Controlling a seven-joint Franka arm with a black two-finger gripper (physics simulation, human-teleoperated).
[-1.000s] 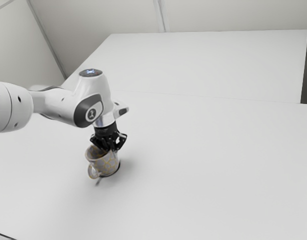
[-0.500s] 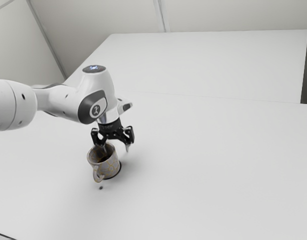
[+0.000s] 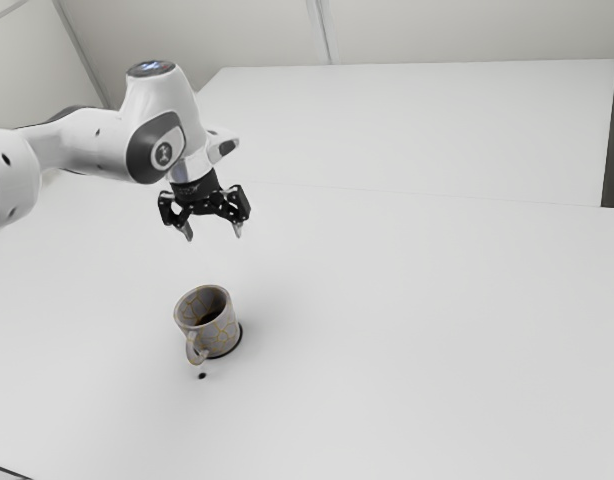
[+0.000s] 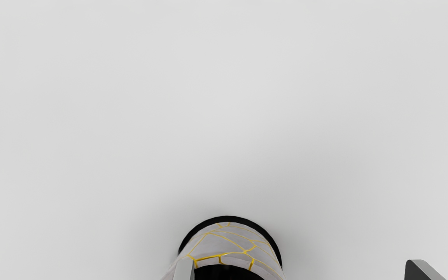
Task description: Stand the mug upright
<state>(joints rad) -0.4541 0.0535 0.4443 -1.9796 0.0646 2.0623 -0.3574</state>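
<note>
The mug [image 3: 219, 332], whitish with yellow lines and a dark inside, stands on its base on the table in the exterior view, mouth up, with its handle toward the view's bottom. Well above it, not touching, my gripper [image 3: 212, 233] hangs open, its fingers wide apart. In the wrist view the mug [image 4: 231, 243] is partly cut off below, with its black base rim around the patterned wall. There my gripper [image 4: 296, 270] has one fingertip overlapping the mug's outline and the other off to the side.
A small dark spot [image 3: 202, 376] lies on the white table [image 3: 417, 330] beside the mug's handle. A pale raised panel [image 3: 417, 130] or second surface spans the far side, and a dark line crosses the exterior view's bottom left corner.
The gripper has opened, let go of the mug and risen well above it, drifting slightly toward the exterior view's left. The mug has settled from a slight tilt onto its base.
</note>
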